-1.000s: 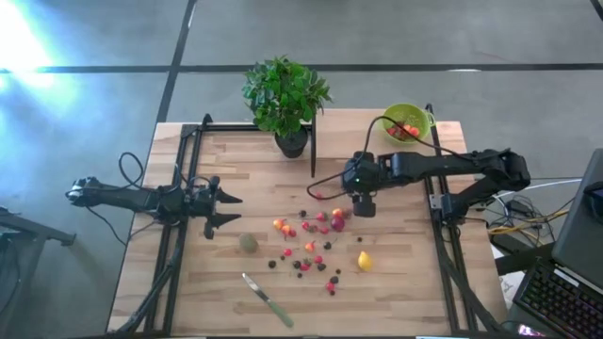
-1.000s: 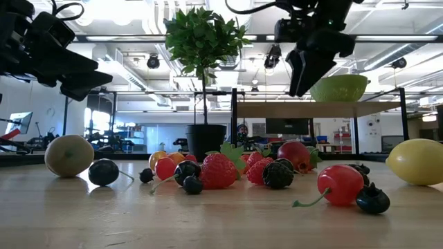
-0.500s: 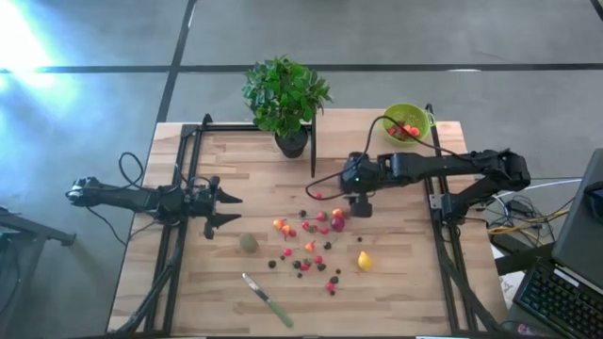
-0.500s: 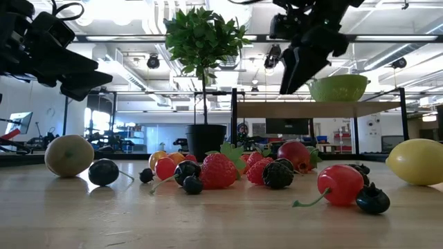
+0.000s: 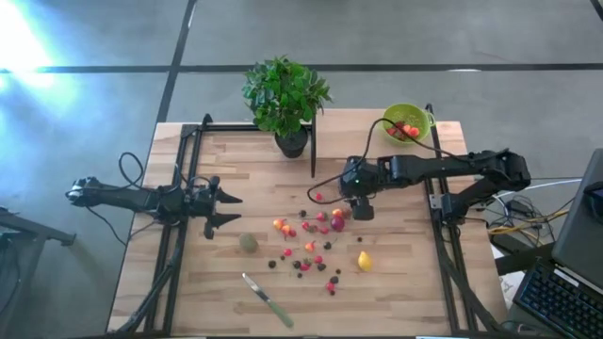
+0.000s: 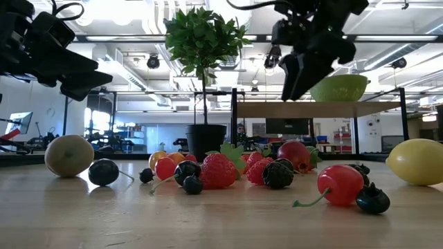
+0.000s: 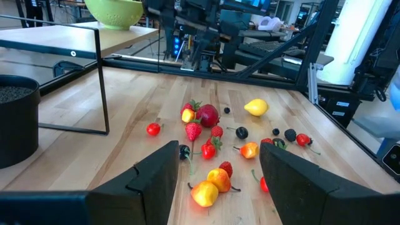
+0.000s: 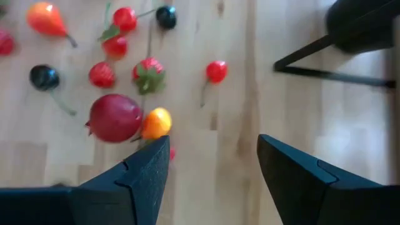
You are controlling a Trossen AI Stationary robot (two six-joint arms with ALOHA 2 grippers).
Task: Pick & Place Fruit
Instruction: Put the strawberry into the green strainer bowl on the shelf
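The fruit (image 5: 311, 240) lies scattered in the middle of the table: red and orange berries, dark berries, a yellow lemon (image 5: 364, 261) and a dull-green kiwi-like ball (image 5: 248, 243). My right gripper (image 5: 361, 209) hovers open just above the cluster's far right side. In the right wrist view it (image 8: 212, 169) looks down on a big dark-red fruit (image 8: 114, 117) and an orange berry (image 8: 156, 122). My left gripper (image 5: 230, 209) waits open by the left rail, pointing at the fruit (image 7: 209, 147). The lime-green bowl (image 5: 407, 122) holds a few red fruits.
A potted plant (image 5: 285, 99) stands at the table's far edge beside a thin black stand (image 5: 313, 151). A green-handled knife (image 5: 267, 299) lies near the near edge. Black rails (image 5: 184, 217) run along both table sides. Bare wood shows left of the kiwi.
My right gripper has drifted a little toward the table's left over the far right side of the fruit and has tipped slightly; it stays open. No fruit has moved.
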